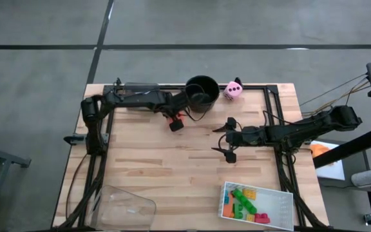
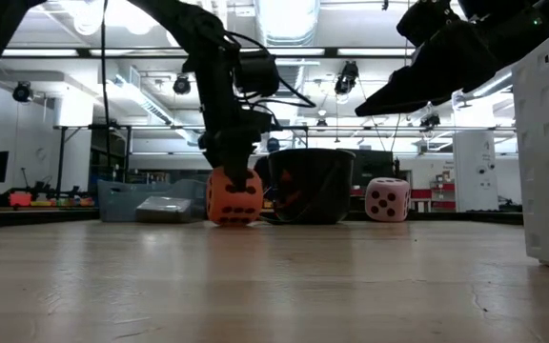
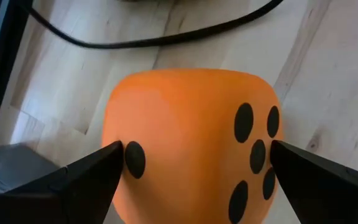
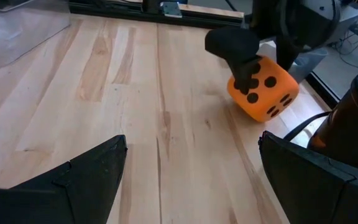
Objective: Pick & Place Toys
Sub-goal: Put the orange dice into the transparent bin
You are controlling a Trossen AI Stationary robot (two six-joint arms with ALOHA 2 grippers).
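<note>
Left claw (image 2: 233,181) around orange die (image 2: 233,198)

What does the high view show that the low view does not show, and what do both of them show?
Only the high view shows the small bricks in the white tray, and the clear tray. Only the low view shows the room behind the table and the orange die's dotted face. Both show the orange die under the left claw, the black bucket, the pink die, the white tray and the open right claw.

Two dark, jointed arms trailing thin black cables, each ending in broad, wedge-shaped matte black fingers (image 3: 73,180).
</note>
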